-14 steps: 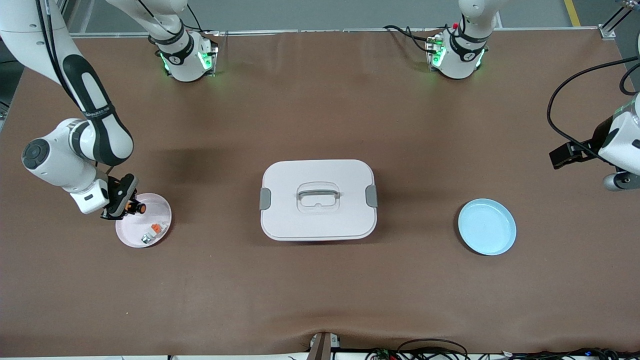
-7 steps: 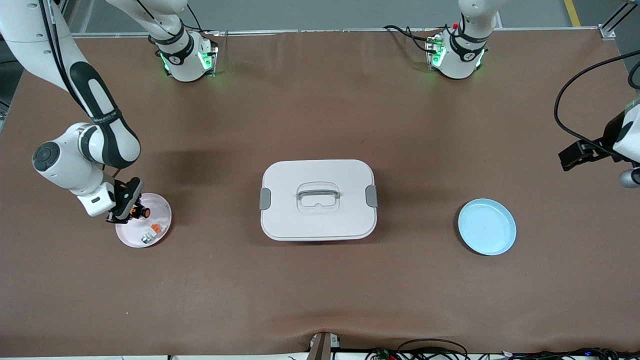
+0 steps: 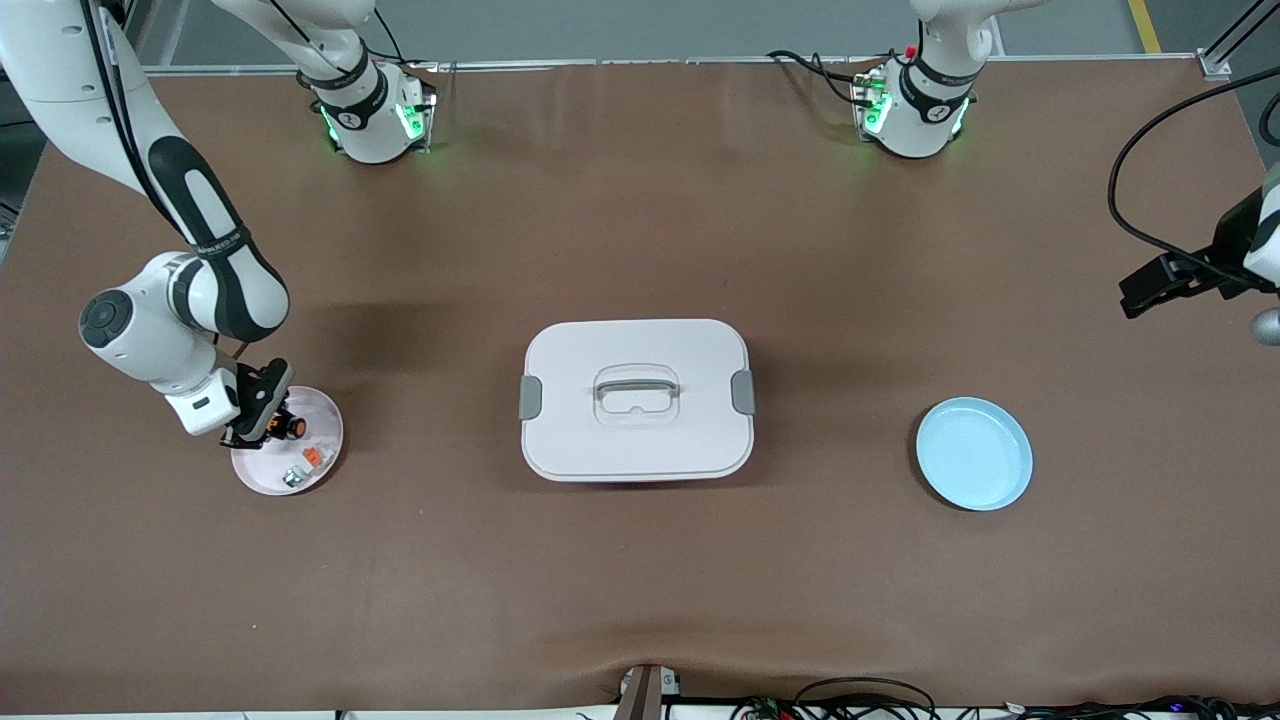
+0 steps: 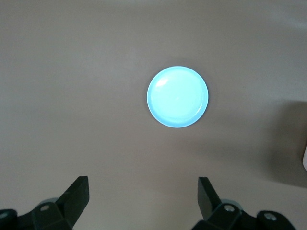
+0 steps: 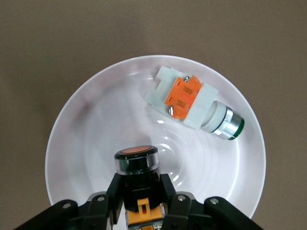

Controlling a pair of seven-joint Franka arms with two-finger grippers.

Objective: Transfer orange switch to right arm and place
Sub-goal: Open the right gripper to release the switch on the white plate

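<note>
My right gripper (image 3: 266, 419) is shut on the orange switch (image 3: 291, 428), a stubby black cylinder with a round orange button end. It holds the switch low over the pale pink plate (image 3: 327, 412) at the right arm's end of the table. In the right wrist view the fingers (image 5: 169, 188) clamp the switch (image 5: 136, 162) just over the plate (image 5: 72, 143); whether the switch touches the plate does not show. My left gripper (image 4: 144, 196) is open and empty, high over the table at the left arm's end, looking down on the blue plate (image 4: 177, 97).
A white piece with an orange tab and metal end (image 5: 184, 98) lies in the pink plate, also in the front view (image 3: 310, 458). A white lidded box (image 3: 637, 400) stands mid-table. The blue plate (image 3: 973, 452) lies toward the left arm's end.
My right gripper has moved a little toward the middle of the pink plate with the switch in it. The left arm has drawn back toward the table's end.
</note>
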